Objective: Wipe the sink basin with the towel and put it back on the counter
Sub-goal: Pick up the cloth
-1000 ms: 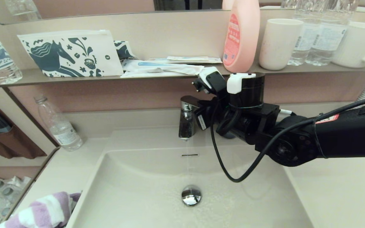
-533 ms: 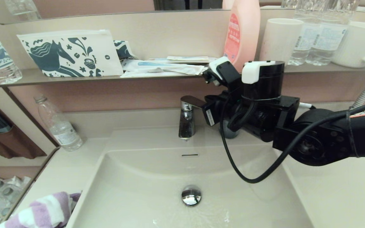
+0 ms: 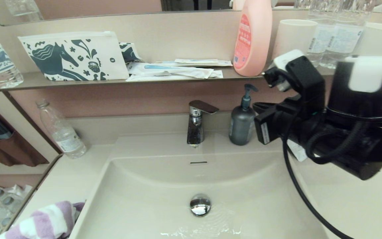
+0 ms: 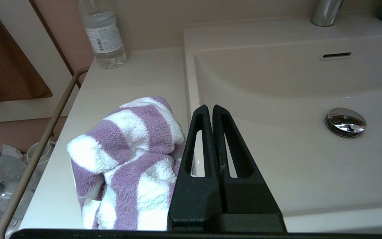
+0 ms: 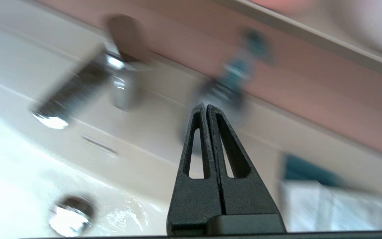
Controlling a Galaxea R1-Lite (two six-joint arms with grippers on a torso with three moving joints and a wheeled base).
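Currently, towel lay bunched on counter, touching sink basin rim at robot's left. Basin floor was wet near chrome drain plug. Left gripper hovered just beside towel, fingers pressed together, holding nothing. Right gripper was raised over counter's right side, near soap dispenser & faucet, fingers likewise closed, empty.
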